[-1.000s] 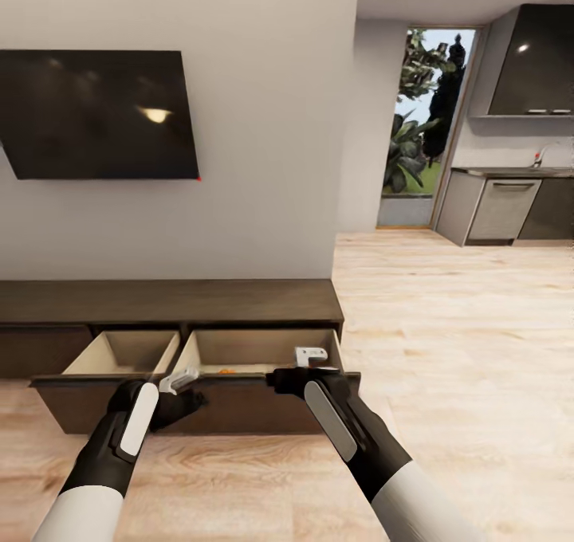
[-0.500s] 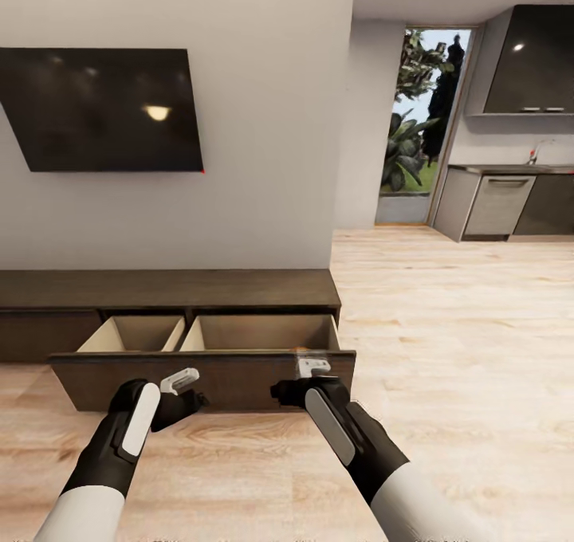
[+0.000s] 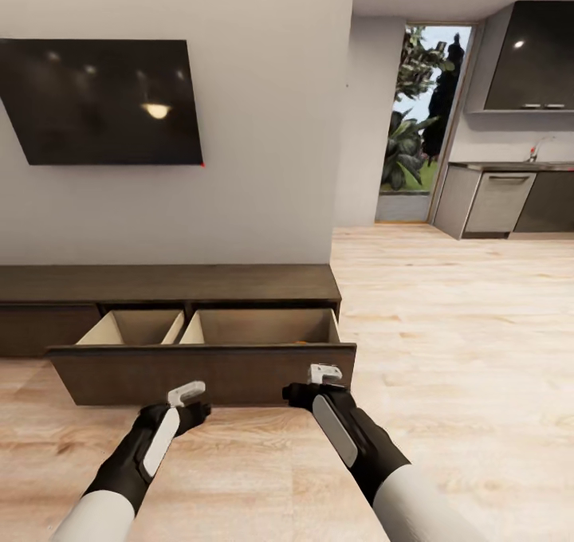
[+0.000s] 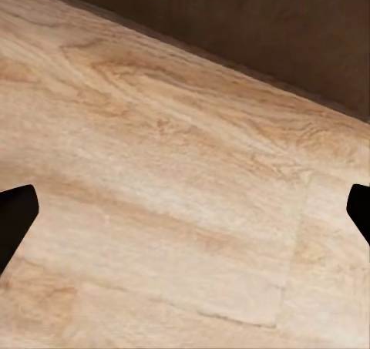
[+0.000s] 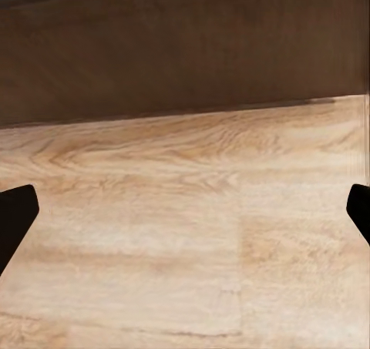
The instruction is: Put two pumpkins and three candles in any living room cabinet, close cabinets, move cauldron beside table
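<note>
While both grippers' fingers (image 4: 15, 218) gape empty, one cabinet (image 3: 199, 371), one drawer open, one TV (image 3: 104, 100).

Cabinet (image 3: 167, 283) drawer (image 3: 203, 371) open, grippers (image 3: 185, 396) nearby

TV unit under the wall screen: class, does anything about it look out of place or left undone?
Yes. The cabinet has one wide drawer pulled out, its pale beige compartments exposed, while the panel further left sits flush. Both grippers, left and right, are open in front of it, holding nothing.
</note>
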### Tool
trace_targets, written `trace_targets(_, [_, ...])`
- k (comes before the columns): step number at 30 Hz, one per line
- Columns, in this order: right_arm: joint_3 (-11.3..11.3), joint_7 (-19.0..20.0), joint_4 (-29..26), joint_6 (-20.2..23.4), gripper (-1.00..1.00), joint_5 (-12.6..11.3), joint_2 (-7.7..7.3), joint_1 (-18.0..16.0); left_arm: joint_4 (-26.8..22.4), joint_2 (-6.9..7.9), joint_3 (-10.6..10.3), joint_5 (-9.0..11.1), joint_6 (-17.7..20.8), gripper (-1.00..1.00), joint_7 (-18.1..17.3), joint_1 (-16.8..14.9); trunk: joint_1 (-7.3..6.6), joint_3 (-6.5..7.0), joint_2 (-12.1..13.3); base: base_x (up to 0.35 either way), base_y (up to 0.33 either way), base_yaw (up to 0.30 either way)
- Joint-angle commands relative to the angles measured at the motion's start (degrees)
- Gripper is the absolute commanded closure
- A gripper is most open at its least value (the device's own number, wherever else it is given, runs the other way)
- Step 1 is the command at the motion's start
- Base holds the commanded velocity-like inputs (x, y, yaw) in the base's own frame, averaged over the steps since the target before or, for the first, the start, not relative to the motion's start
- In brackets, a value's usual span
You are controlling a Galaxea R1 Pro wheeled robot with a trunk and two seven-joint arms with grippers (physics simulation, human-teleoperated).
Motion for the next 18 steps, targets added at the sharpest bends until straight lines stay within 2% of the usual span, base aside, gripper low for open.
trace_targets(1, [0.0,0.0,2.3,-1.8,-1.00,0.4,0.00,0.0,0.6,-0.05,-1.5,-1.4,-3.0,-1.00,0.0,0.0,0.22,-0.18,-0.4,0.000,0.000,0.000])
trace_targets(5, [0.1,0.0,7.4,-6.5,-1.00,1.5,0.00,0.0,1.2,-0.24,-2.9,-3.1,-6.6,-1.00,0.0,0.0,1.10,-0.90,-2.0,0.000,0.000,0.000])
trace_targets(6, [0.2,0.1,8.4,-8.9,-1.00,1.9,-0.20,-0.1,1.3,-0.20,-3.1,-3.4,-7.4,-1.00,0.0,0.0,1.32,-1.08,-2.4,0.000,0.000,0.000])
trace_targets(8, [0.5,0.1,9.4,-12.6,-1.00,3.5,-0.87,-0.1,1.8,-0.18,-3.3,-3.5,-9.3,-1.00,0.0,0.0,1.76,-1.44,-3.2,0.000,0.000,0.000])
trace_targets(12, [1.3,0.3,10.4,-19.1,-1.00,8.0,-1.16,0.0,5.7,-0.45,-3.8,-4.3,-14.5,-1.00,0.0,0.0,2.64,-2.16,-4.8,0.000,0.000,0.000])
trace_targets(18, [1.2,0.9,15.1,-24.5,-1.00,9.2,-1.13,0.0,9.5,-0.49,-7.2,-5.3,-23.7,-1.00,0.0,0.0,3.96,-3.23,-7.2,0.000,0.000,0.000])
